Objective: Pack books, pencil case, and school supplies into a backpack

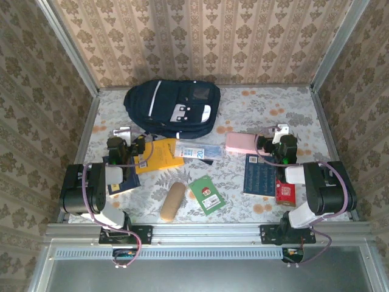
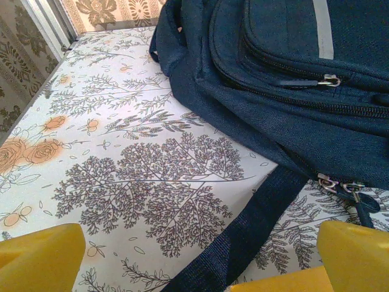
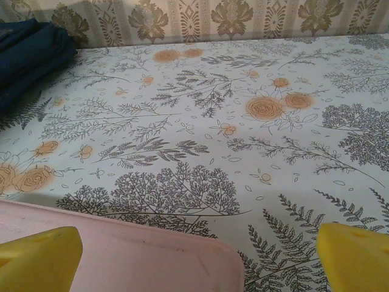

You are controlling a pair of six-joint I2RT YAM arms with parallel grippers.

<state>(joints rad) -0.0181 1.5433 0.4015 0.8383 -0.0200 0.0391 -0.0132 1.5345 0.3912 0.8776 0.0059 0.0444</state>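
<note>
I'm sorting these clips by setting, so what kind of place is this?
Probably a staged robot test booth, not a real room: wallpapered panels in a metal frame, a flowered tabletop, and a backpack with a yellow book laid out.

Soft, even light fills the scene; the backpack (image 1: 173, 109) casts only a faint shadow behind it. In both wrist views the yellow fingertips (image 2: 36, 258) blur at the lower edge.

My left arm (image 1: 91, 185) hides most of a navy book (image 1: 126, 177) lying nearer me than the backpack (image 1: 173, 109). My right arm (image 1: 322, 188) covers part of the red pack (image 1: 285, 193). From my right wrist, the pink box (image 3: 121, 258) runs off the bottom edge. Most of the print on the packet (image 1: 197, 150) is too small to read.
</note>
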